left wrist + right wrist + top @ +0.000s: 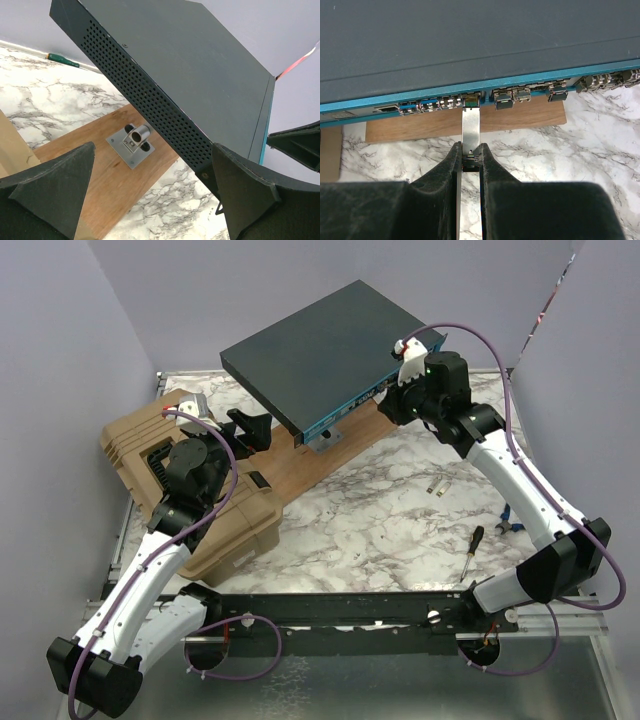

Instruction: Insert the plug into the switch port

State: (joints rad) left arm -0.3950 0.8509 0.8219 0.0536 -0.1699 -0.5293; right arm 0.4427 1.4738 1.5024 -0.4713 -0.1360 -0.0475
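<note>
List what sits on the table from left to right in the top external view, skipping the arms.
tan ribbed case → switch → screwdriver → blue-handled tool

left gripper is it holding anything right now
No, in the left wrist view the left gripper stands open, with the wooden board and marble table showing in the gap.

switch [320, 355]: dark grey flat box, teal front face, raised, tilted | plug [471, 127]: silver metal, tip at switch's port row
</note>
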